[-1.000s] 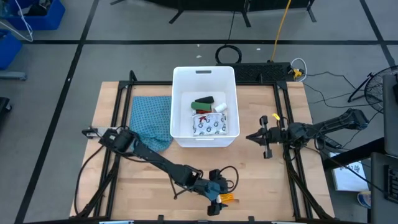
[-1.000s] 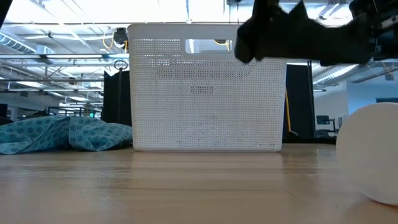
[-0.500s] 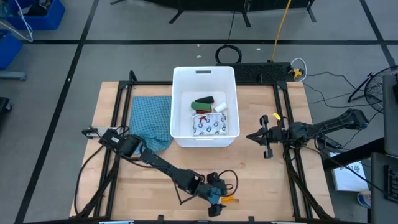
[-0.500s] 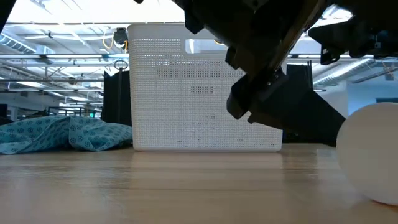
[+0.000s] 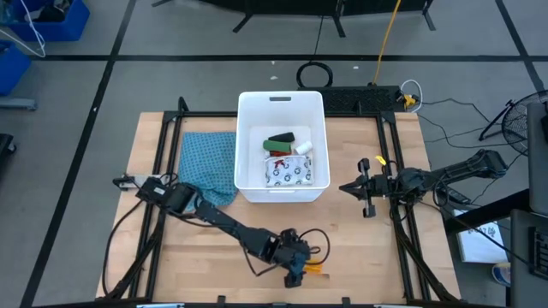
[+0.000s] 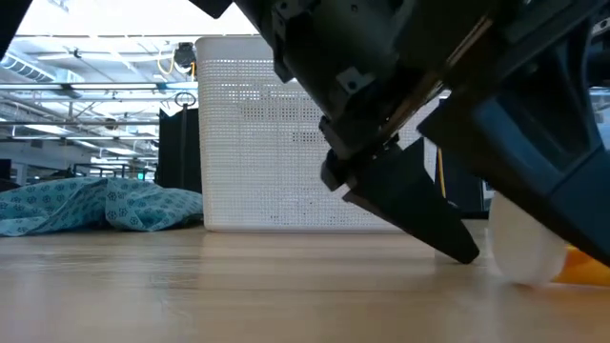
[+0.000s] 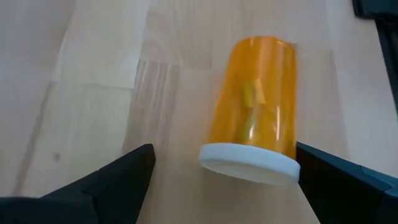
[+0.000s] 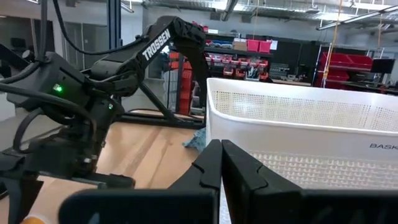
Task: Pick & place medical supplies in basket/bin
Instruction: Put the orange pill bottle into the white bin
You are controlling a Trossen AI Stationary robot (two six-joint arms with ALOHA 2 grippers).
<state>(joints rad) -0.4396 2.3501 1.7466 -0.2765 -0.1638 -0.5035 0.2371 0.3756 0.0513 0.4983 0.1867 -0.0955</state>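
An orange vial (image 7: 255,124) with a white cap (image 7: 249,163) lies on its side on the wood near the table's front edge (image 5: 315,268). My left gripper (image 7: 224,149) is open and slants down over it, one finger on each side of the cap end. In the low view the cap (image 6: 519,252) shows just behind one dark finger (image 6: 410,205). The white basket (image 5: 282,192) stands at the table's middle back and holds a patterned white pouch (image 5: 295,174), a red bottle (image 5: 276,155), a green packet (image 5: 278,143) and a white cylinder (image 5: 304,148). My right gripper (image 5: 344,188) waits shut to the basket's right. My left gripper comes at the vial slanting down, its fingers along the vial's length, one on each side of the cap. One finger (image 7: 323,171) stands right at the cap's rim (image 7: 292,165); whether it touches I cannot tell. The vial lies flat on the table.
A teal checked cloth (image 5: 208,167) lies crumpled left of the basket. Black frame rails (image 5: 390,154) run along the table's sides. Bare wood (image 5: 205,257) stretches between the basket and the front edge. Blue crates (image 5: 51,21) stand on the floor at the far left.
My left gripper has come down toward the vial at the front edge and tipped steeper, staying open. In the low view the vial's cap now shows smaller and farther left, so the vial has shifted a little on the wood.
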